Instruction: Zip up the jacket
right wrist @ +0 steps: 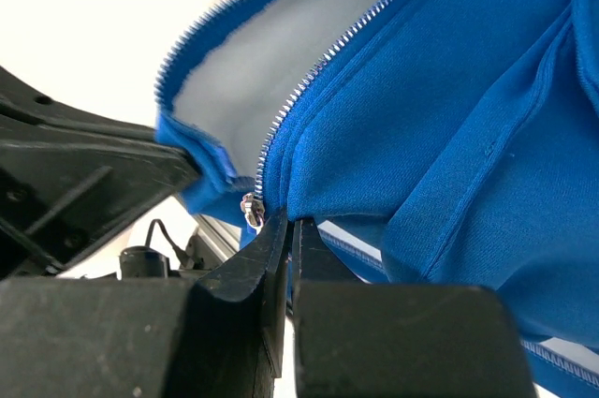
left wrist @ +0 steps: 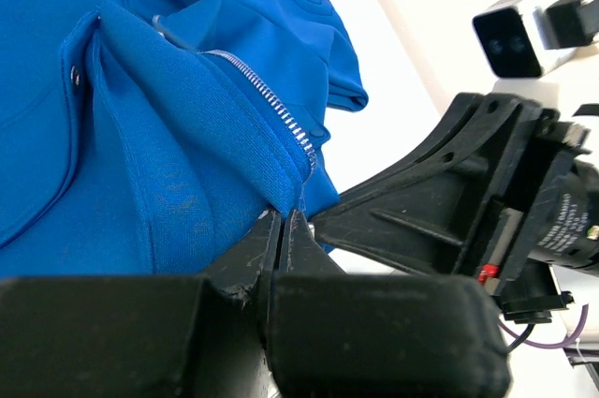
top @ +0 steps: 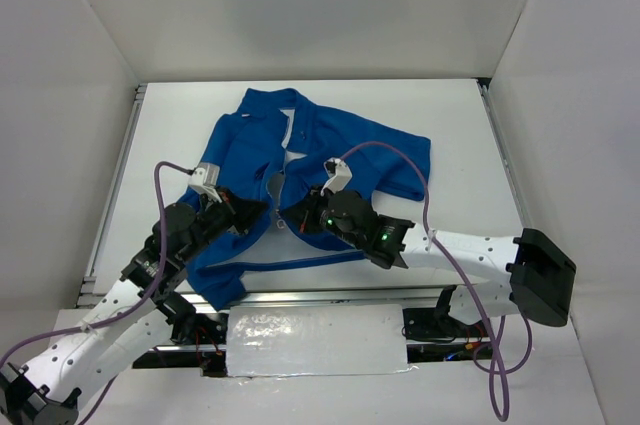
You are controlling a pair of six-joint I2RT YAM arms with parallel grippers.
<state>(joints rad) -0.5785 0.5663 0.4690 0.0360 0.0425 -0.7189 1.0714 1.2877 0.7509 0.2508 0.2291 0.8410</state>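
Observation:
The royal-blue jacket [top: 300, 160] lies on the white table, collar at the far side, front open with pale lining [right wrist: 253, 70] showing. My left gripper [top: 250, 213] is shut on the bottom hem of the jacket's left front panel [left wrist: 187, 164], next to the end of the light zipper teeth [left wrist: 281, 117]. My right gripper [top: 300, 217] is shut on the hem of the other front panel [right wrist: 393, 136], right beside the metal zipper slider [right wrist: 251, 213]. Both grippers meet at the bottom of the opening and hold the hem lifted.
White walls enclose the table on three sides. A metal rail [top: 330, 295] runs along the near edge, with a foil-covered block [top: 315, 343] below it. Purple cables [top: 440, 245] loop over the arms. The right gripper's body [left wrist: 487, 192] shows in the left wrist view.

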